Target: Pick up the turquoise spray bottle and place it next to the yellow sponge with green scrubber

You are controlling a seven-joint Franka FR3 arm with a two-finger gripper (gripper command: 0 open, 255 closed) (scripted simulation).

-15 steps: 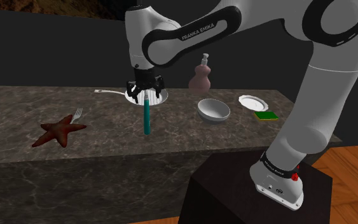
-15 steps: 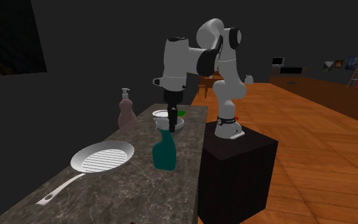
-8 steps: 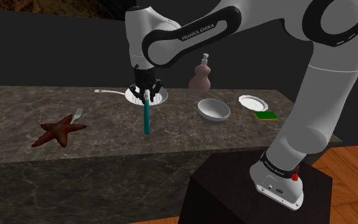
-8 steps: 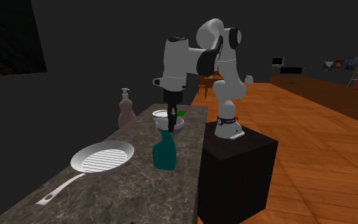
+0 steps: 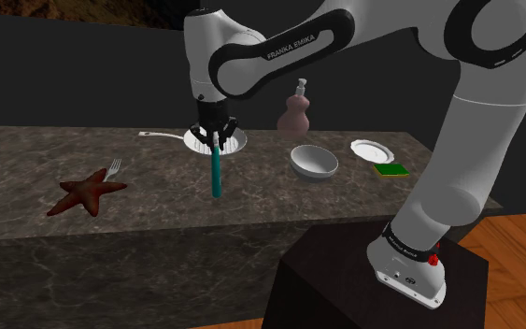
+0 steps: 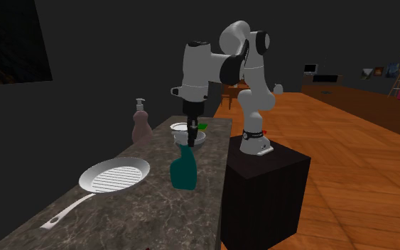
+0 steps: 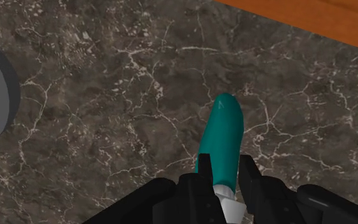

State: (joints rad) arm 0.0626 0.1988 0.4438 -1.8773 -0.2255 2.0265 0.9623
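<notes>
- Jaws closed on the white neck of the upright, slim turquoise spray bottle [image 5: 217, 173], which stands directly beneath them on the dark, white-veined stone surface [image 5: 158, 201].
- Bare stone surrounds the bottle; the surface edge and orange wood floor [image 7: 311, 16] lie near its base.
- Round grey ribbed pan [image 6: 114, 175] just beyond the jaws.
- Smooth white bowl [image 5: 314, 161], then green-topped yellow sponge [image 5: 391, 169], well apart on the shoulder view's right.

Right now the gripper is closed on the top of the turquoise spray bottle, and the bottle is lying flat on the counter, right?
Not flat: the gripper is closed on the top of the turquoise spray bottle, but the second exterior view shows the bottle standing upright on the counter.
</notes>
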